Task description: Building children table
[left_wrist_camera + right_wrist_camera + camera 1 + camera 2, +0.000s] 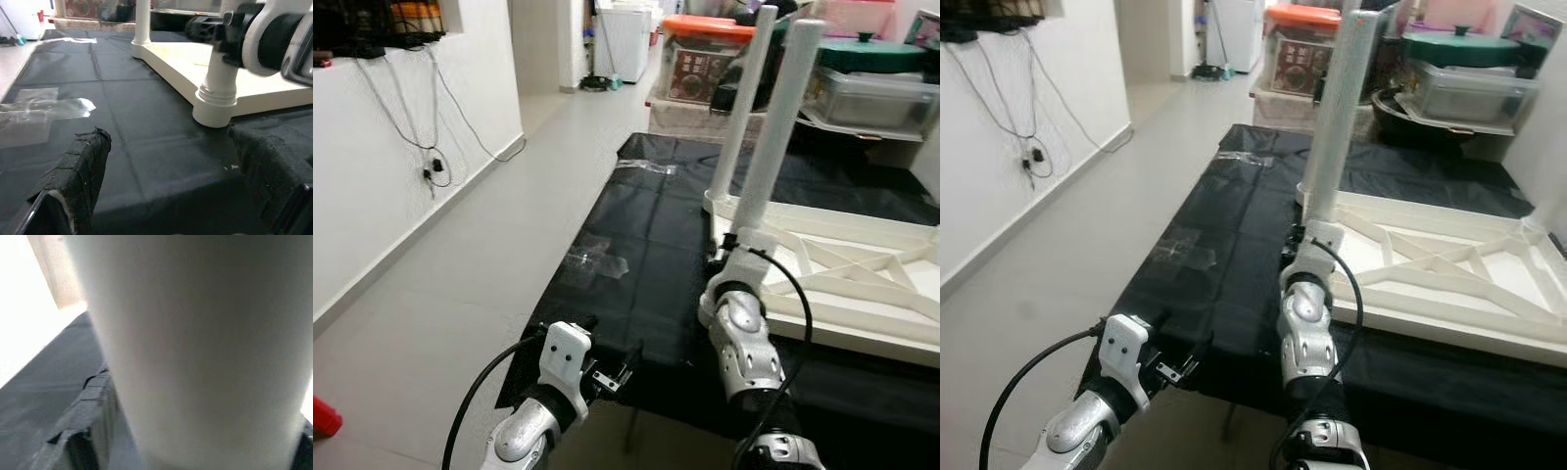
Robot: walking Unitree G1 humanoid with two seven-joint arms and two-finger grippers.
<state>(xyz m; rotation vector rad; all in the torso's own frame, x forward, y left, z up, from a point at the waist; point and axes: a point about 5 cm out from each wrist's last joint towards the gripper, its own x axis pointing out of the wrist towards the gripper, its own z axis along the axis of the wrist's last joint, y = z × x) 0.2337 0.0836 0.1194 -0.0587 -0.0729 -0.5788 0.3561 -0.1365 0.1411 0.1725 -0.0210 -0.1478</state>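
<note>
A white table top (862, 284) lies upside down on a black cloth (636, 264). Two white legs stand upright in its corners: a near leg (785, 117) and a far leg (744, 98). My right gripper (736, 245) is open around the near leg just above its socket (215, 105). In the right wrist view that leg (195, 347) stands close up between the black fingers (83, 421). My left gripper (610, 377) hovers open over the cloth's near edge, left of the table top, with nothing between its fingers (78, 181).
Clear tape patches (597, 259) sit on the cloth. Storage boxes and lidded containers (705, 54) crowd the far end. A white wall with hanging cables (431, 166) runs along the left beside the grey floor. A red object (323, 416) lies at the lower left.
</note>
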